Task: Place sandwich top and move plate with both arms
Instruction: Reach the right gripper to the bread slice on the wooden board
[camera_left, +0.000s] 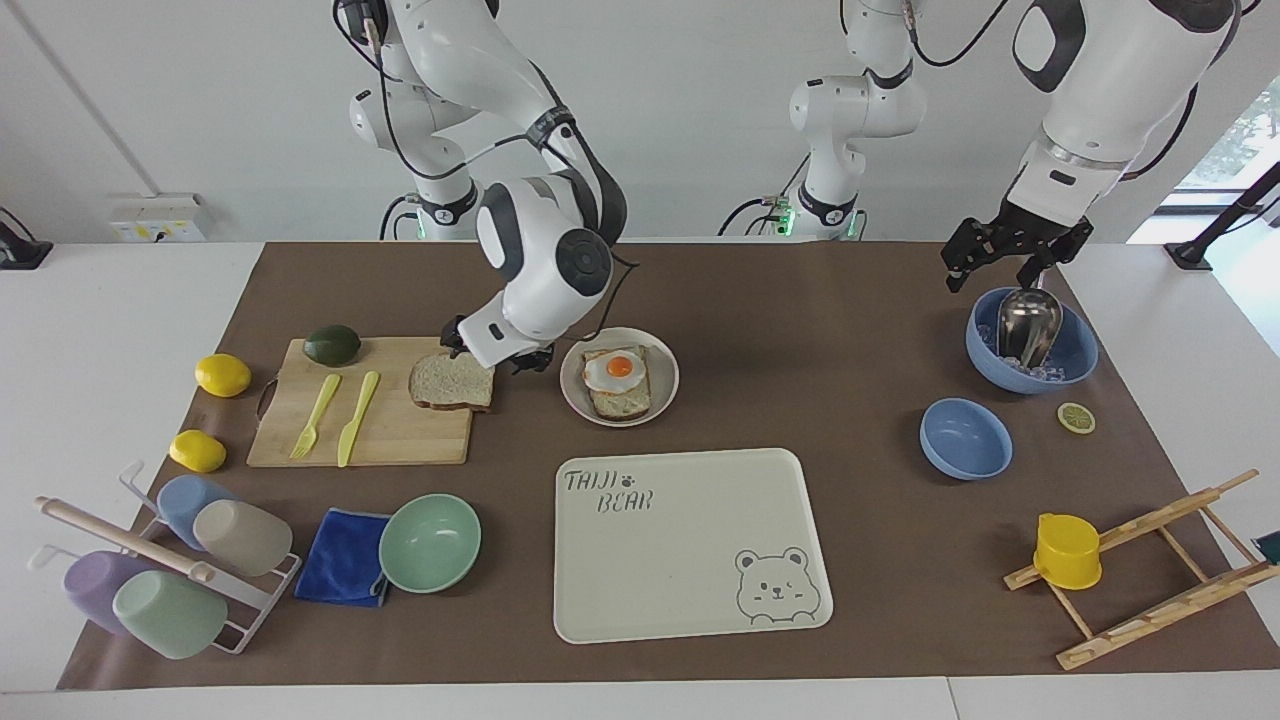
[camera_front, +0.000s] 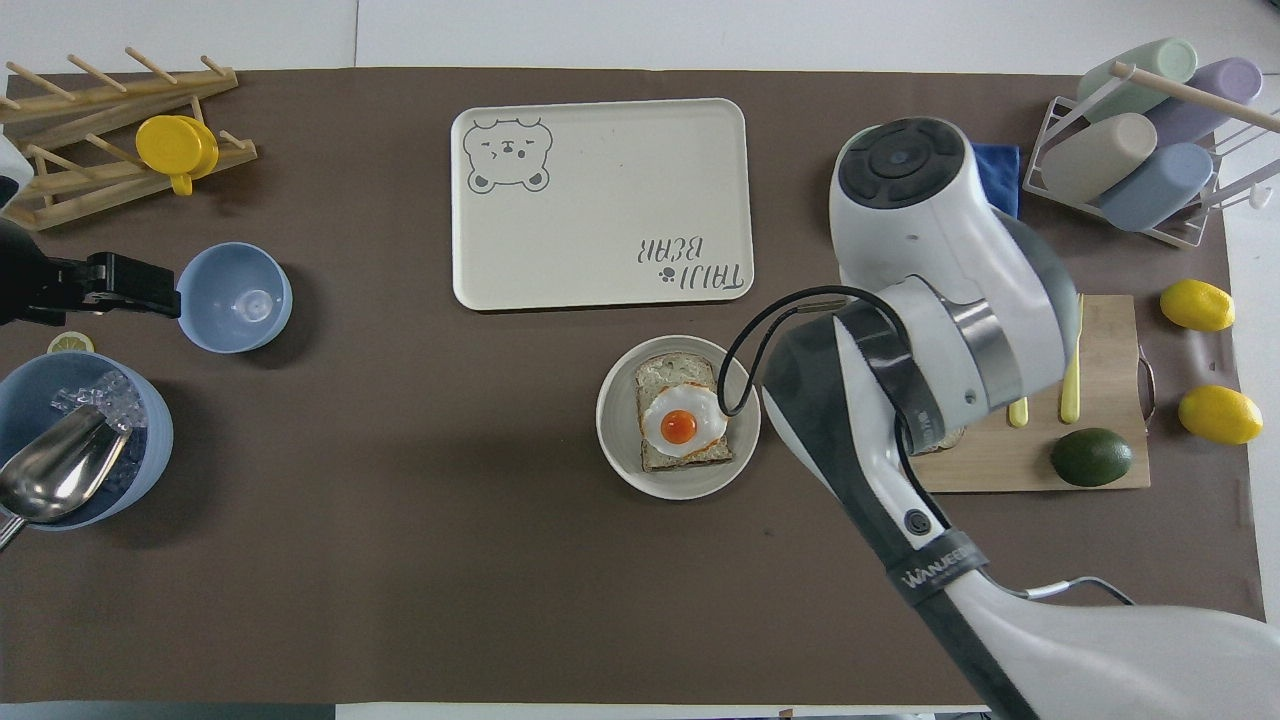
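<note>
Facing view first: near the right arm's end of the table lies the wooden cutting board (camera_left: 395, 425). The sandwich top (camera_left: 452, 381) rests on the board's corner nearest the plate, and its crust hangs a little over the board's edge. The right gripper (camera_left: 497, 358) is low at this slice, on the edge that is toward the plate; its fingers are spread and nothing is between them yet. Just beside the board stands the plate (camera_left: 667, 385) with the egg slice (camera_left: 618, 381) on it, and the bear tray (camera_left: 690, 545) lies farther from the robots than the plate. At the left arm's end the left gripper (camera_left: 1000, 265) waits above the blue ice bowl (camera_left: 1075, 362), also spread and empty.

I think the grasp is the risk. The bread is soft, so a hard pinch can crush or tear it. A shallow pinch can let it slip, or push it along the board. The gripper is also close to the plate, so a careless swing may knock its rim.
</note>
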